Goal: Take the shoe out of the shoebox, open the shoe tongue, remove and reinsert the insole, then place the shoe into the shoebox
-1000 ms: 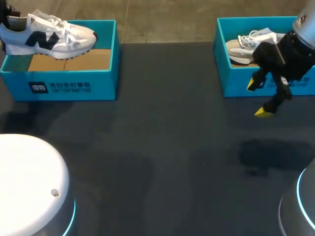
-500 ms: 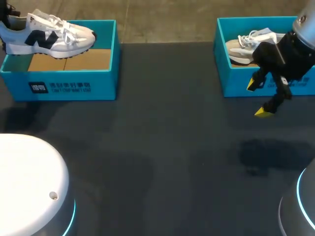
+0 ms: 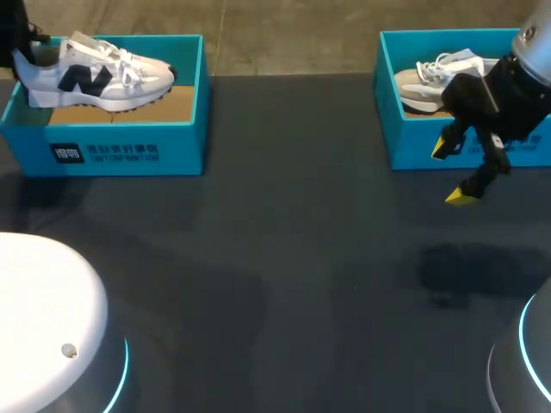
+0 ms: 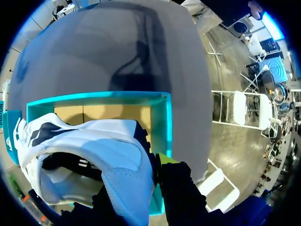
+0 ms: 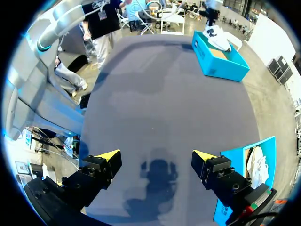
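my right gripper (image 5: 155, 155) hangs wide open above the dark grey matte table (image 3: 284, 258). farther off, my left gripper (image 4: 141, 188) clamps the heel of the white sneaker with navy logo (image 3: 95, 73) over the open teal cardboard shoebox (image 3: 120, 151).

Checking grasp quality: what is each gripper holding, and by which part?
Left gripper holds the white sneaker by its heel; right gripper is open, empty.
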